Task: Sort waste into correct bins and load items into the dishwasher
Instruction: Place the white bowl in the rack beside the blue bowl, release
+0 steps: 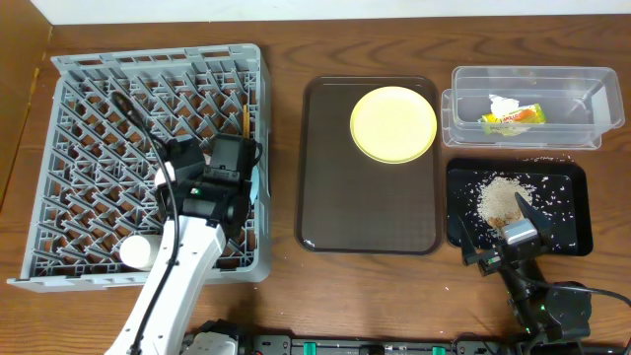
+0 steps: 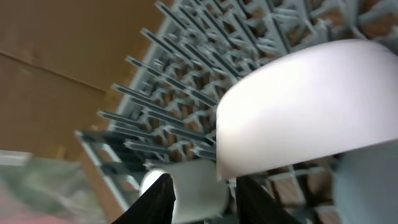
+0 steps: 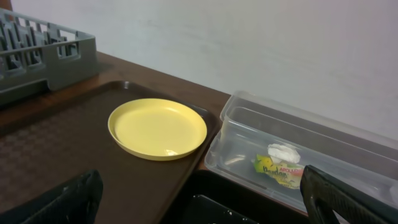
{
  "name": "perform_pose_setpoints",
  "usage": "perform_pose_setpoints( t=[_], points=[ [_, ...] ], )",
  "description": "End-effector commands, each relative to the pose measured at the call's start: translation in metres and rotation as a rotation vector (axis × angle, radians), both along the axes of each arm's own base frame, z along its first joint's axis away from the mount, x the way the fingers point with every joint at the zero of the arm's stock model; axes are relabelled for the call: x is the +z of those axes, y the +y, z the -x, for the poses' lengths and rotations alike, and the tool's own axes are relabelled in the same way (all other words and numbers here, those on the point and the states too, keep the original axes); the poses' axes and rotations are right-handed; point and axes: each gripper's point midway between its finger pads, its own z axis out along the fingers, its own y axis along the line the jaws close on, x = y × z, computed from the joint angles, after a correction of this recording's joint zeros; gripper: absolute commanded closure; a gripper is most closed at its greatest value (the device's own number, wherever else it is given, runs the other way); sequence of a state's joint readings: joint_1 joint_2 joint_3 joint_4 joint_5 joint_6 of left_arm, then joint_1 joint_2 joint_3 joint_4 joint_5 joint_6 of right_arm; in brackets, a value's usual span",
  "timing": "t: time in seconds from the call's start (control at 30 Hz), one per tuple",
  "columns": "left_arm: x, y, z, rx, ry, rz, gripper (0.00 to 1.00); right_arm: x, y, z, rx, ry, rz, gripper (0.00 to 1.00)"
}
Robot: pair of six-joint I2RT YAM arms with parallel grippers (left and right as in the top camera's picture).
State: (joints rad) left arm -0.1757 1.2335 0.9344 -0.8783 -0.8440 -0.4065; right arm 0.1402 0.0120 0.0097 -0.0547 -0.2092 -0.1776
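- As I read the left wrist feed, the left pincer stands over the grey dish rack with its two dark fingers parted to a middling gap and nothing pinched between them.
- A light blue bowl fills the view just beyond the fingertips, on the right finger's side. It sits rim-down on the rack prongs. I can't tell whether its rim touches either finger.
- A white cup shows through the gap, straight ahead of the pincer and lower in the rack. On the overhead feed it lies near the middle of the rack's near edge, right beside the arm.
- The right pincer is spread wide, one finger at each bottom corner of its own feed, holding nothing.
- Ahead of it and to the left, a yellow plate lies flat on the brown tray.
- Ahead and to the right stands a clear bin. Inside it are a yellow wrapper and a crumpled white paper, touching each other.
- Overhead, this pincer hangs above the black tray, with a rice pile between its fingertips and loose grains scattered around.
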Motion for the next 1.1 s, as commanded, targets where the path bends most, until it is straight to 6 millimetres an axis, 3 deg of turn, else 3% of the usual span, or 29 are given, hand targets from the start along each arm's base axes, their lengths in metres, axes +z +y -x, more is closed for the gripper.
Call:
perform_pose_setpoints(
  t=[0.0,0.33,0.43,0.47,0.53,0.6,0.8,0.87,1.0,1.07],
  points=[
    [-0.014,-0.013,0.001,-0.005,-0.001,0.122,0.62,0.0,-0.003,-0.001,-0.009,-0.006,0.009,0.01],
    [-0.023,-0.027,0.006,-0.002,-0.009,0.248,0.55,0.0,-0.003,-0.001,-0.009,-0.006,0.009,0.01],
    [-0.01,-0.019,0.007,0.022,-0.064,0.203,0.56,0.0,-0.003,-0.001,-0.009,-0.006,0.009,0.01],
    [-0.002,-0.014,0.005,0.03,-0.097,0.173,0.59,0.0,-0.003,-0.001,-0.009,-0.006,0.009,0.01],
    [0.017,-0.005,-0.001,0.048,-0.187,0.104,0.78,0.0,-0.003,-0.001,-0.009,-0.006,0.009,0.01],
    [0.031,-0.002,-0.012,0.024,-0.244,0.07,0.91,0.0,-0.003,-0.001,-0.009,-0.006,0.009,0.01],
    [0.05,0.011,-0.043,-0.002,-0.343,0.033,0.92,0.0,-0.003,-0.001,-0.009,-0.006,0.009,0.01],
    [0.047,0.02,-0.048,0.017,-0.347,0.038,0.84,0.0,-0.003,-0.001,-0.01,-0.006,0.009,0.01],
    [0.024,0.036,-0.054,0.022,-0.282,0.104,0.83,0.0,-0.003,-0.001,-0.009,-0.006,0.009,0.01],
    [0.006,0.035,-0.053,0.008,-0.236,0.195,0.83,0.0,-0.003,-0.001,-0.009,-0.006,0.009,0.01]
  ],
)
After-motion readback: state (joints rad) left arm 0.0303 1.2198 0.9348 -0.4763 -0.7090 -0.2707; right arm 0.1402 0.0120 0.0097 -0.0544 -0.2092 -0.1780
